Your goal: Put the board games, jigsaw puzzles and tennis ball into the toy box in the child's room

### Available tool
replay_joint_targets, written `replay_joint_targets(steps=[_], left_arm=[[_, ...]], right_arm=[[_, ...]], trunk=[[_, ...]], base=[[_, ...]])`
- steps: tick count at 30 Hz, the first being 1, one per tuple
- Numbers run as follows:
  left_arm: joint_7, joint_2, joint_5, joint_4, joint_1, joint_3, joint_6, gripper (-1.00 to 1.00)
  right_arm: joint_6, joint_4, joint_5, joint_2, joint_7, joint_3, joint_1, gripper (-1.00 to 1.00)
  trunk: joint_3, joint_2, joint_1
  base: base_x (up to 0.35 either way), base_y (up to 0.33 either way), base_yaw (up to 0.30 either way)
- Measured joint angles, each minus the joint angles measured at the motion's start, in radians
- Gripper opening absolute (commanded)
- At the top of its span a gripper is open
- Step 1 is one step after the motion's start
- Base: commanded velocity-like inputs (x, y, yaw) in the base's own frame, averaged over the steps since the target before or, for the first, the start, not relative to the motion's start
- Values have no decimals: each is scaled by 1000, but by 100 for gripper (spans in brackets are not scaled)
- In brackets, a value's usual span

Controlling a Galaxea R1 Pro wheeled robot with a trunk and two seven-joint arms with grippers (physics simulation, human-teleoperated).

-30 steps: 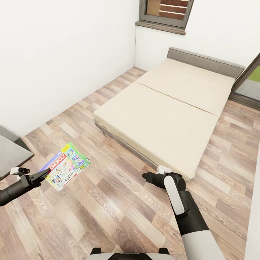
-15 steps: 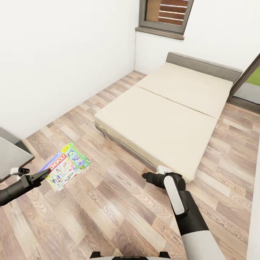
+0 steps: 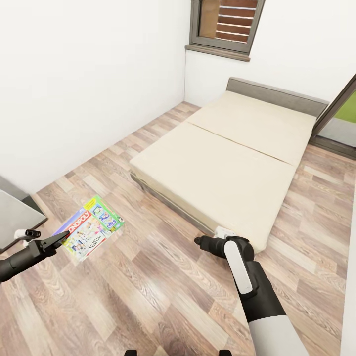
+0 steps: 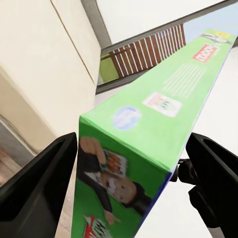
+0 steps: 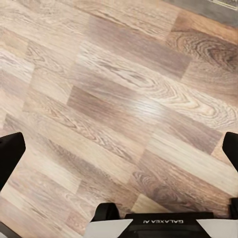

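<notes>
Left gripper (image 3: 63, 238), lower left of the head view, is clamped on the Monopoly board game (image 3: 89, 227) (long axis running away from the fingertips, carton held over the floor). Right gripper (image 3: 199, 241), lower centre, hangs spread and empty beside the bed (image 3: 232, 163).

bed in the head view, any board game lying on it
No, the bed has a bare cream top; the Monopoly box is in the left gripper.

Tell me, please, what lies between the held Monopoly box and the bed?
In the head view, only bare wood-plank floor lies between the Monopoly box, clamped in the left gripper, and the bed.
</notes>
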Motion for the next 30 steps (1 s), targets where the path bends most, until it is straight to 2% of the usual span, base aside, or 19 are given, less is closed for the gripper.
replay_joint_targets(steps=[30], left_arm=[[0,0,1,0,0,0,0,-100]], right_arm=[[0,0,0,0,0,-1,0,100]], trunk=[[50,0,0]], base=[[0,0,0]])
